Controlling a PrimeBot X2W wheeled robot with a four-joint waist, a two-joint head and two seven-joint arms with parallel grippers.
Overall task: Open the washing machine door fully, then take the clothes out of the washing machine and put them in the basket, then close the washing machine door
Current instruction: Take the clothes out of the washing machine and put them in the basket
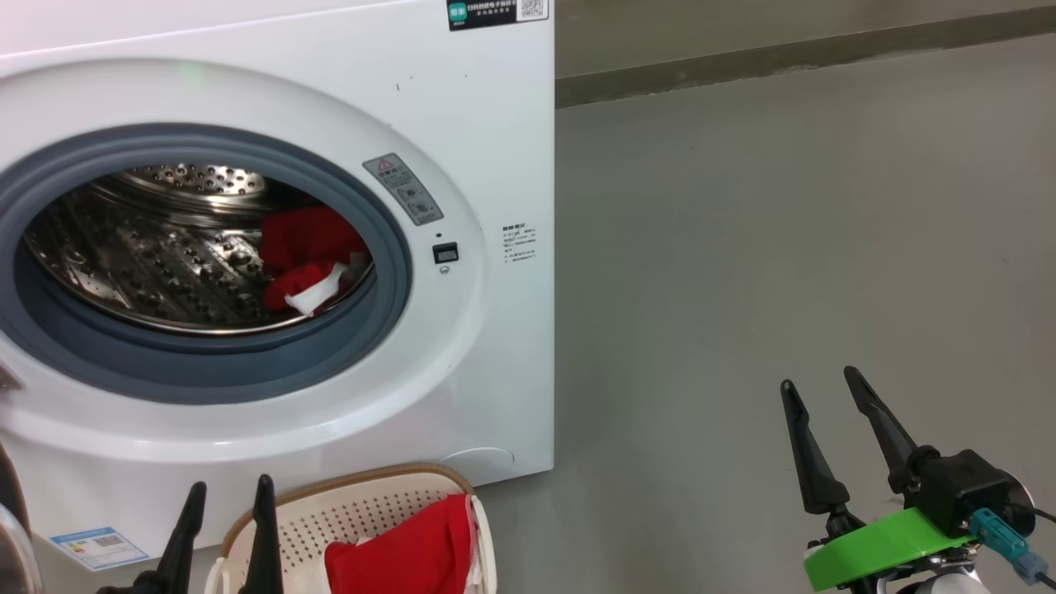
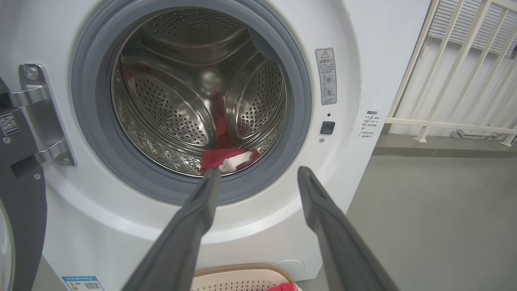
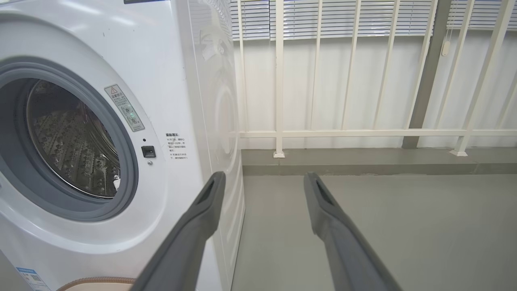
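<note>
While the head view shows the basket at the bottom edge holding a red garment, the left wrist view catches little but its brown rim. That view adds the door, swung open at the left edge on its hinge. A white railing beside the washer appears in the right wrist view. Red and white clothes lie low at the right of the drum, white trim nearest the grey ring. The left gripper is spread and empty, pointing up-frame at the drum mouth. The right gripper, also spread and empty, is over bare floor at lower right.
</note>
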